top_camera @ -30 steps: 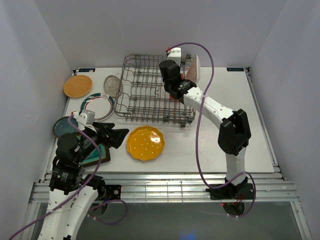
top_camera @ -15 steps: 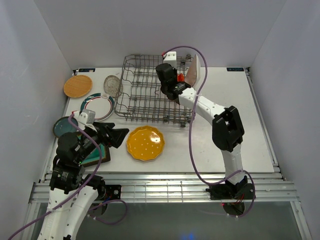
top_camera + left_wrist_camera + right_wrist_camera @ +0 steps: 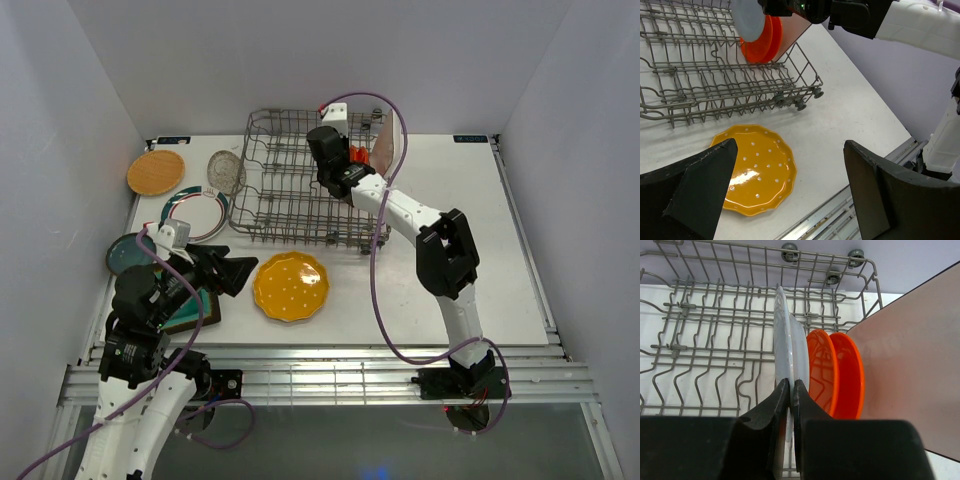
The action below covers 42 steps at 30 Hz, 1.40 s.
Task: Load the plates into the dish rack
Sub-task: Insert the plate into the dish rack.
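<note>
A: How is the right pincer (image 3: 790, 386) seen?
B: Its jaws are clamped on the rim of the grey plate (image 3: 783, 340), which is held upright inside the rack (image 3: 715, 335), among the tines.
A: What is found next to it?
B: The orange plate (image 3: 840, 370) is stood just beside it, and the rectangular plate (image 3: 910, 365) is set on edge beyond that.
A: And the left pincer (image 3: 790, 172)?
B: It is spread wide, with nothing gripped, and is held near the yellow plate (image 3: 757, 170), which is laid flat on the bench (image 3: 450, 260) in front of the rack. The wooden plate (image 3: 155, 172) and glass plate (image 3: 226, 170) are laid at the far left.
</note>
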Each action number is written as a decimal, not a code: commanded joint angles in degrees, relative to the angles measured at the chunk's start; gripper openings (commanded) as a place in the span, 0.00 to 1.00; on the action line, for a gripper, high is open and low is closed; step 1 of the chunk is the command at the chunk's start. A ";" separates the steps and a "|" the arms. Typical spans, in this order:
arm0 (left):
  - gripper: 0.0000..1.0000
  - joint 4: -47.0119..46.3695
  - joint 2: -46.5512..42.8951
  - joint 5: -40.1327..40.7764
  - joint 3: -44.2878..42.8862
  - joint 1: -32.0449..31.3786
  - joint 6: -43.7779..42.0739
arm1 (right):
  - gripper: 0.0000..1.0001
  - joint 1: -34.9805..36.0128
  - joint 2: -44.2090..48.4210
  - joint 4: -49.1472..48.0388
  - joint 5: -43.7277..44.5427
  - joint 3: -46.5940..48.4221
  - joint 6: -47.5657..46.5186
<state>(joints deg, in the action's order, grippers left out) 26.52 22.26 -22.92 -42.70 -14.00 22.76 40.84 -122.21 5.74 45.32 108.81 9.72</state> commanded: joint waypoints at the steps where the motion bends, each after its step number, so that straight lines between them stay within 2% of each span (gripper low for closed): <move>1: 0.98 -0.51 -0.29 0.59 0.25 -0.15 -0.18 | 0.08 -0.23 -0.22 -5.83 3.11 3.86 -1.19; 21: 0.98 -0.51 -0.46 0.59 0.16 -0.15 -0.26 | 0.08 -0.94 -3.56 -5.83 3.20 4.57 -0.66; 42: 0.98 -0.51 -0.55 0.42 0.16 -0.15 -0.26 | 0.08 -1.03 -4.44 -0.91 -0.76 5.44 6.98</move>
<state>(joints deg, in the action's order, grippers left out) 26.52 22.09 -22.92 -42.70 -14.00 22.74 39.79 -127.98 7.73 44.03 110.48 13.67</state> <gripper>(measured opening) 0.979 0.097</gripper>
